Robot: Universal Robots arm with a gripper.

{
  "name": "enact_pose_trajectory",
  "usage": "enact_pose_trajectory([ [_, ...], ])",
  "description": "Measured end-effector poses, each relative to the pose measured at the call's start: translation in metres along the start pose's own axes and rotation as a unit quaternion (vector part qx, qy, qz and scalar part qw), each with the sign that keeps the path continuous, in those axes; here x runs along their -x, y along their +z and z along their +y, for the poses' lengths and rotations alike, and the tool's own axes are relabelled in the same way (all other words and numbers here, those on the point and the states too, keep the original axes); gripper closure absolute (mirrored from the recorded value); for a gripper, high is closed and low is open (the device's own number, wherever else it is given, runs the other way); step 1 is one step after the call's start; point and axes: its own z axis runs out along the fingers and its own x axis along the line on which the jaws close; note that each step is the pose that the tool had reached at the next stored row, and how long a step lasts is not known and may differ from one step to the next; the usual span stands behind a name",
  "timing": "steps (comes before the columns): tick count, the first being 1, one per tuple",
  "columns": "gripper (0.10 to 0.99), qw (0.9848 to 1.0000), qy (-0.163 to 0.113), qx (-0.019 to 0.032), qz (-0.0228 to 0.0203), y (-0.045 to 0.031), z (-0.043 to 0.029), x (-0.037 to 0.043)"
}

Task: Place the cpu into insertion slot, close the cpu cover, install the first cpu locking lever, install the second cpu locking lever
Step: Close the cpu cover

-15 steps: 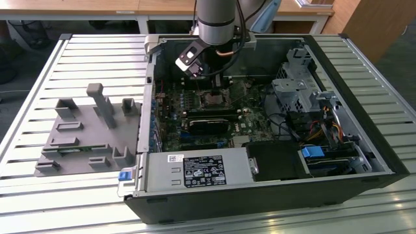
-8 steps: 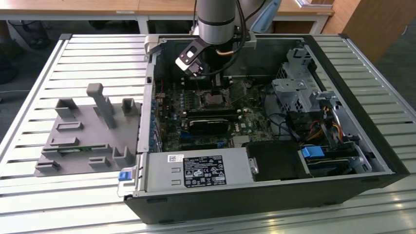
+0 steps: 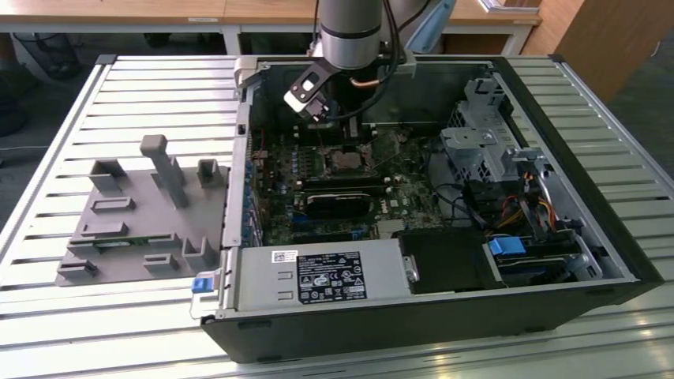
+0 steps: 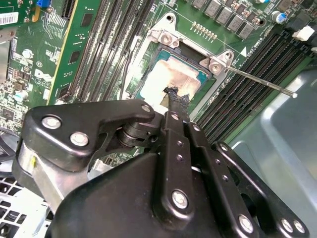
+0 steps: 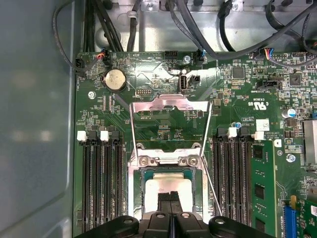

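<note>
The cpu (image 4: 173, 79) sat in the insertion slot (image 5: 136, 191), my narrow, empty hand (image 4: 176, 96) touching it. The cpu cover (image 5: 168, 104) stood open; closing would need clearance.

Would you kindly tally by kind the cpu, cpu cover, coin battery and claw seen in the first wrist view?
cpu: 1
cpu cover: 1
coin battery: 1
claw: 1
Total: 4

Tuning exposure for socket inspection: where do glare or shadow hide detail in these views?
Exterior view: the slatted table glares white, the computer case interior is dim. Second wrist view: the cpu face is washed pale. First wrist view: the cpu cover catches bright reflections.
</note>
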Motion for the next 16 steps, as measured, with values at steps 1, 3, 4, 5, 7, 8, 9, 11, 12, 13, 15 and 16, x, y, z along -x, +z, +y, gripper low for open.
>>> enact_pose_trajectory([
  [1,0.98,1.0,0.0,0.0,0.0,-0.0004,0.0,0.0],
  [3,0.98,1.0,0.0,0.0,0.0,-0.0014,0.0001,0.0],
  [4,0.98,1.0,0.0,0.0,0.0001,-0.002,0.0002,0.0],
  [5,0.98,1.0,0.0,0.0,0.0,-0.0029,0.0002,0.0],
  [7,0.98,1.0,0.0,0.0,0.0001,-0.0051,0.0004,0.0],
  [8,0.98,1.0,0.0,0.0001,0.0001,-0.0062,0.0005,0.0],
  [9,0.98,1.0,0.0,0.0001,0.0001,-0.0075,0.0006,0.0],
  [11,0.98,1.0,0.0,0.0,0.0,-0.0106,0.0008,0.0],
  [12,0.98,1.0,0.0,0.0,0.0,-0.0125,0.0009,0.0],
  [13,0.98,1.0,0.0,0.0,0.0001,-0.0143,0.0011,0.0],
  [15,0.98,1.0,0.0,0.0,0.0,-0.0182,0.0014,0.0],
  [16,0.98,1.0,0.0,0.0001,0.0,-0.0197,0.0015,0.0],
])
